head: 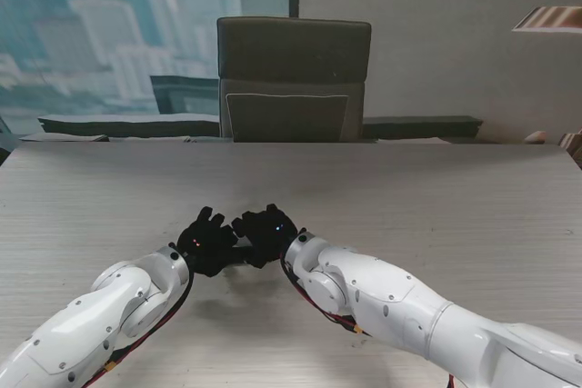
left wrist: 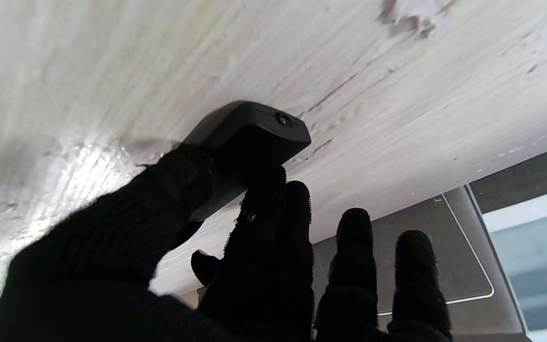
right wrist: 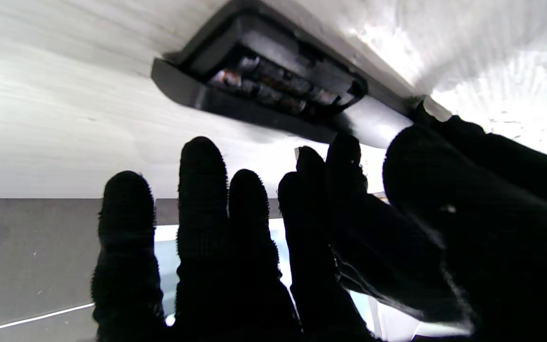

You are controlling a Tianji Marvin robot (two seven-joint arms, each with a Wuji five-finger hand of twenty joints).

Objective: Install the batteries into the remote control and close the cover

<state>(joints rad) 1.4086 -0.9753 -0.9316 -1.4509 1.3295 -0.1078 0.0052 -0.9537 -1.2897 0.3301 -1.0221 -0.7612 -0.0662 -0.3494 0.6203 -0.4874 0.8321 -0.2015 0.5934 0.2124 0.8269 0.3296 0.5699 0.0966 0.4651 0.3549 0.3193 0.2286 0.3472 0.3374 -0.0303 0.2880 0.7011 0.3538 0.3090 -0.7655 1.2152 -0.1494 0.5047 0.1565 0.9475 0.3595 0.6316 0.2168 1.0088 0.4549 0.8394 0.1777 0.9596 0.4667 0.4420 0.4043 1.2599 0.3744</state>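
My two hands met near the middle of the table (head: pixel 382 197), close to me. The remote control (right wrist: pixel 273 90) lay on the table between them, its battery space uncovered, with batteries (right wrist: pixel 278 88) inside. My left hand (head: pixel 207 241) held one end of it with thumb and fingers (left wrist: pixel 259 209). My right hand (head: pixel 266 233) had fingers (right wrist: pixel 202 190) spread beside it, holding nothing.

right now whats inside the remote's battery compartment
Batteries lie inside the open compartment of the remote control; the right wrist view shows their ends. How many is unclear, and the far end is hidden. No cover is on it.
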